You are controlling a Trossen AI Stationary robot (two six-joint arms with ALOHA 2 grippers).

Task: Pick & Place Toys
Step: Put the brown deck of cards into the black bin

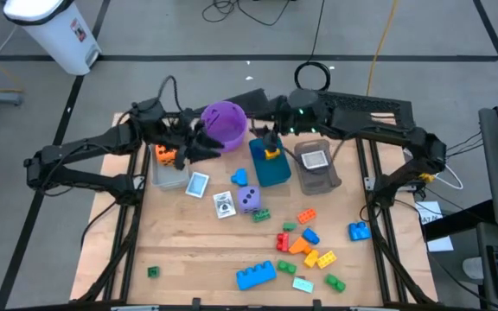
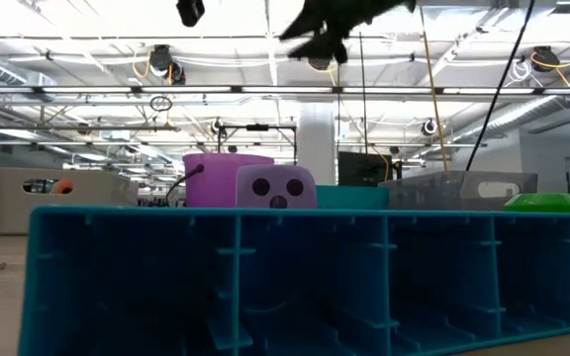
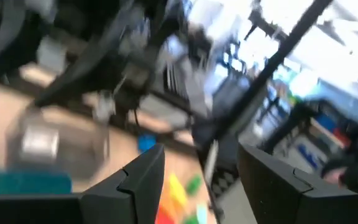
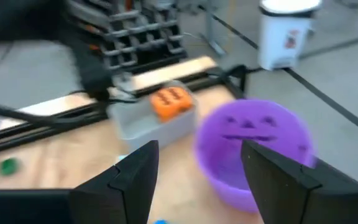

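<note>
The toys lie on the wooden table point(image 1: 188, 250): a purple die point(image 1: 248, 199), two picture cards point(image 1: 198, 184), a long blue brick point(image 1: 256, 275) and a heap of small bright bricks point(image 1: 305, 242). An orange die point(image 4: 171, 101) sits in the clear bin point(image 1: 169, 171). A yellow and blue brick point(image 1: 271, 154) lies in the teal bin point(image 1: 272, 168), and a card point(image 1: 316, 160) in the grey bin point(image 1: 320, 173). My left gripper point(image 3: 201, 152) hovers open beside the purple bucket point(image 1: 225, 121). My right gripper point(image 4: 199, 146) hangs open above the teal bin's far end, holding nothing.
The three bins and the bucket stand in a row along the table's far half. A small green brick point(image 1: 153, 272) lies alone near the front left corner, and a blue brick point(image 1: 359, 230) near the right edge. A white bin point(image 1: 54, 30) stands on the floor beyond.
</note>
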